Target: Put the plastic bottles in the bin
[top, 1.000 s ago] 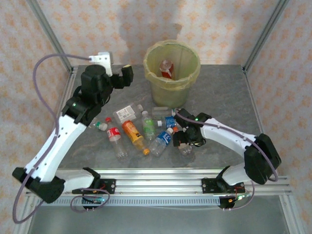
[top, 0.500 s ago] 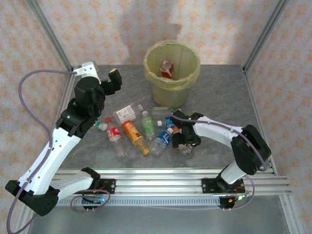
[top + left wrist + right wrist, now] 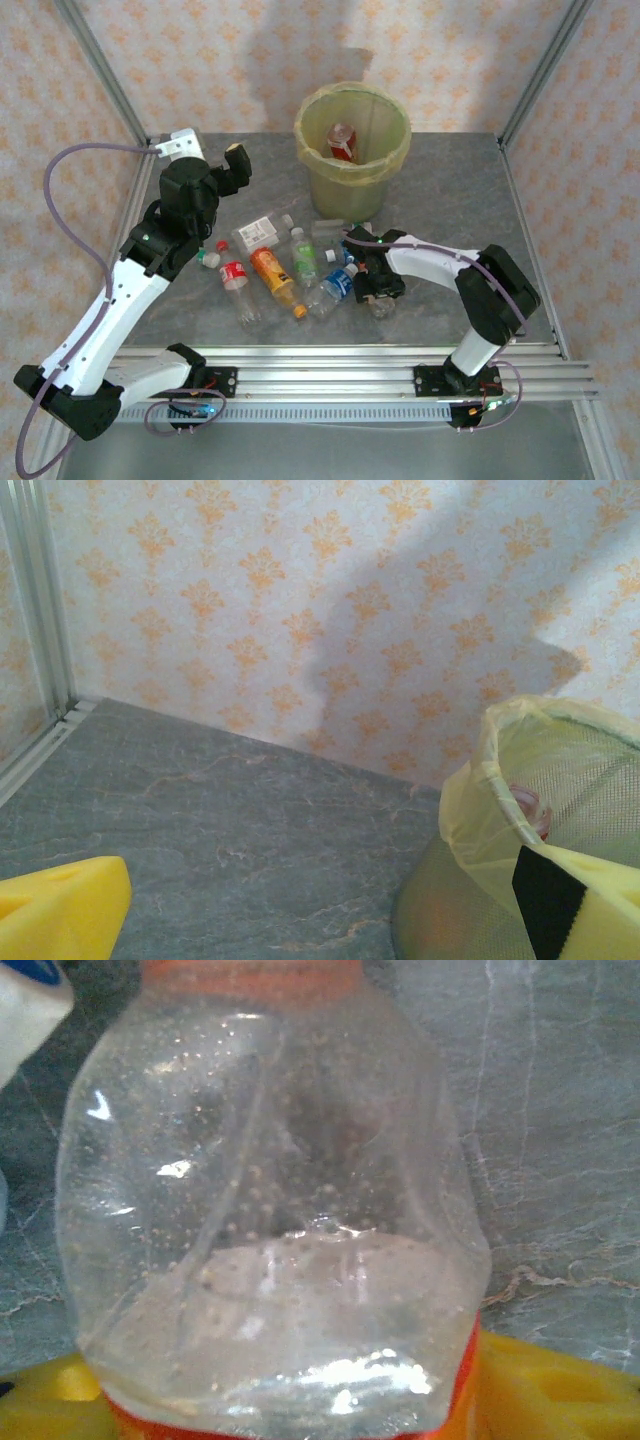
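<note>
The target, a small clear plastic bottle with a red-orange label band [image 3: 270, 1210], is lying on the grey marbled counter [image 3: 450, 190] at the right end of a cluster of similar bottles [image 3: 280, 265], near the front of the round bin lined with a translucent yellow-green bag [image 3: 350, 185]. Judging by its dented wall, the bottle is light, thin-skinned and slick. It is likely to yield under pressure, so the stiffer zone at the label band is offering the better hold. The right arm is reaching low and leftward across the counter, the right pincer [image 3: 378, 288] straddling the bottle with its yellow pads [image 3: 560, 1380] on either side. Whether they are pressing cannot be told. The left arm is standing raised beside the bin, the left pincer [image 3: 237, 165] spread wide and carrying nothing.
</note>
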Available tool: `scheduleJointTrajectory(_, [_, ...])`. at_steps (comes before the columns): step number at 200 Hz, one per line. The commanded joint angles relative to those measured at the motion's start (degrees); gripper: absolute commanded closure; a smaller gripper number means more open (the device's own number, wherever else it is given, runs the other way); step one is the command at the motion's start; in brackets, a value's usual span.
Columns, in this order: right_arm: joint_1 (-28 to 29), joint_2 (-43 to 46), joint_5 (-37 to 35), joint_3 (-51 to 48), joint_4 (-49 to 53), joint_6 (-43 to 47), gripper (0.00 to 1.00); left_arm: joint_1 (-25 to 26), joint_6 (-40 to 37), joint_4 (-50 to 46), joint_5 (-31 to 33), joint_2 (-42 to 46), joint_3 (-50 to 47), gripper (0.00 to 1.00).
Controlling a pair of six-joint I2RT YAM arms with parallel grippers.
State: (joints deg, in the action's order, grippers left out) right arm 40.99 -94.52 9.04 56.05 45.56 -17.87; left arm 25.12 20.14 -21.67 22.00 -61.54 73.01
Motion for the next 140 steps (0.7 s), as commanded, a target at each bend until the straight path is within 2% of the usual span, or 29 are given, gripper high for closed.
scheduleJointTrajectory(1, [0.2,-0.4,-2.1,1.2,1.1,0.4,0.38,-0.4,1.3,-1.0,2.3,-0.2,-0.8,0.00])
scheduleJointTrajectory(81, [0.2,5.4,-2.1,0.4,4.8,-0.4,0.50,-0.8,2.5,-1.0,2.2,0.0,-1.1,0.00])
scheduleJointTrajectory(140, [0.2,10.5,-3.8,1.2,8.4,-0.9,0.53,-0.9,3.0,-1.0,2.0,0.1,-1.5,0.00])
